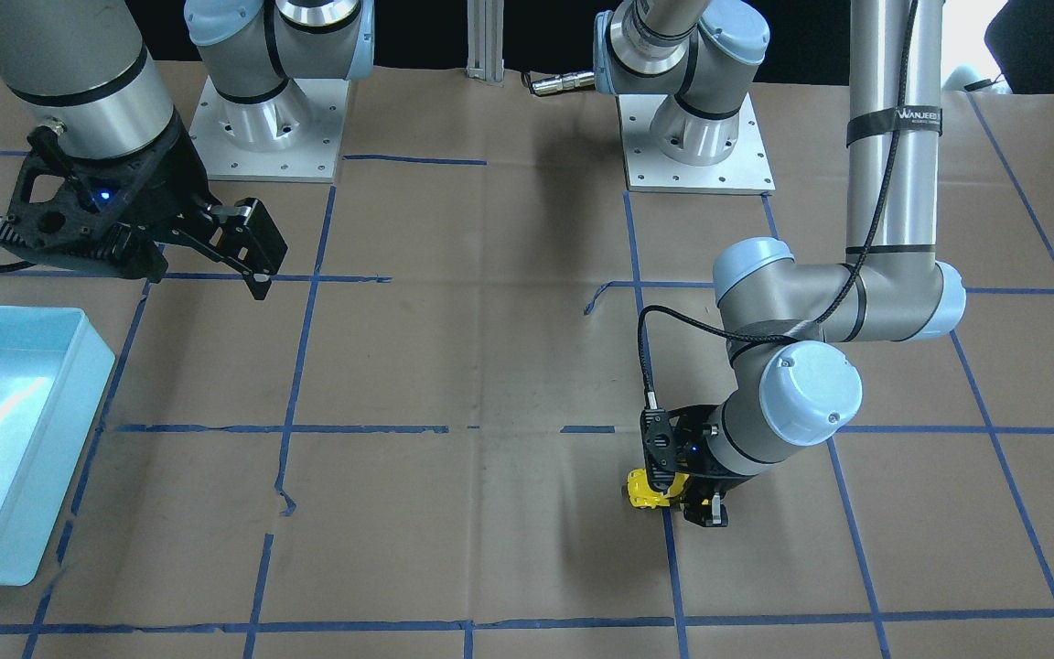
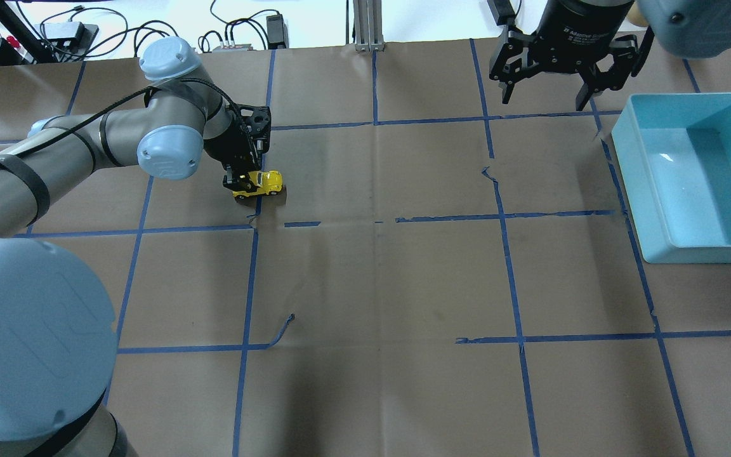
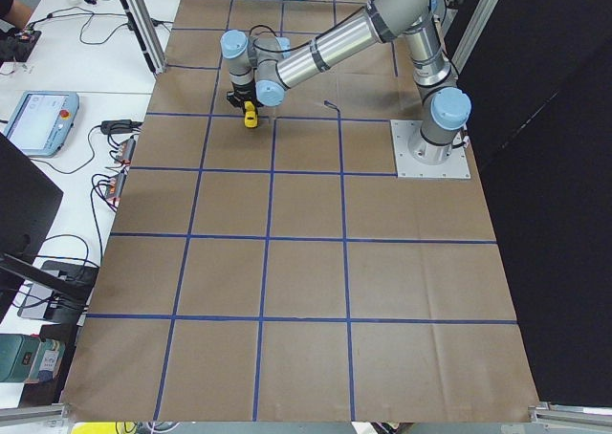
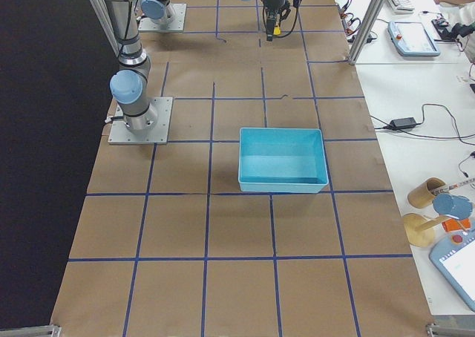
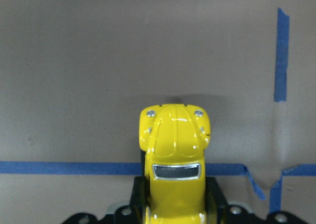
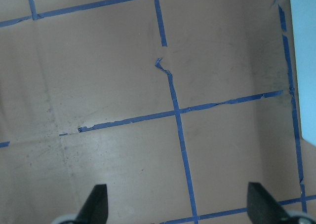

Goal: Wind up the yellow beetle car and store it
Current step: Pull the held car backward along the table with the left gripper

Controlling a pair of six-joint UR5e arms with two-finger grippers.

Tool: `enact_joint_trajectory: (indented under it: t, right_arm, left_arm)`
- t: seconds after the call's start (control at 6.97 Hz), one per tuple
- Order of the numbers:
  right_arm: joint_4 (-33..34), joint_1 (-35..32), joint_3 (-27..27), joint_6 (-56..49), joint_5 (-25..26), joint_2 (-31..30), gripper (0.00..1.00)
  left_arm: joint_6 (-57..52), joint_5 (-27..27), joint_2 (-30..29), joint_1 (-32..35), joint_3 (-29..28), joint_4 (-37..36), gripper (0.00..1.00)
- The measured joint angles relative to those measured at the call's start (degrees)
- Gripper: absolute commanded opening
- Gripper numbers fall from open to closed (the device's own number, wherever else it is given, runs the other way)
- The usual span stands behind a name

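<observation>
Overhead view: the left gripper (image 2: 246, 184) is clamped on the rear of the yellow beetle car (image 2: 268, 183), low on the brown paper cover (image 2: 372, 285). The car's long axis points toward the distant light-blue plastic bin (image 2: 689, 251), beside which the right gripper (image 2: 549, 95) hangs wide and empty. Left wrist view: the glossy rounded body points nose-away, with black fingers (image 5: 216, 197) against both flanks.

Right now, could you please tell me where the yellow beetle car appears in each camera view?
Exterior front-facing: yellow beetle car, lower right of centre.
Overhead exterior: upper left.
Exterior left: near the top, left of centre.
Exterior right: top edge, only a yellow speck.
Left wrist-mounted: bottom centre, close up.
Right wrist-mounted: not in it.
Shared landmark: the blue tape line it sits across.
</observation>
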State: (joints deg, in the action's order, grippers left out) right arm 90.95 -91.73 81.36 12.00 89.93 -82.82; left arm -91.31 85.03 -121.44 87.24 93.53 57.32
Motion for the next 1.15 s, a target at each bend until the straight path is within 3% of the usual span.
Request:
enact_joint_trajectory:
  t: [1.15]
  right_arm:
    - [-0.1,0.0,0.0,0.0,-0.2,-0.1,1.0]
  left_arm:
    - [-2.0,0.7,0.0,-2.4,0.2,-0.1,0.01]
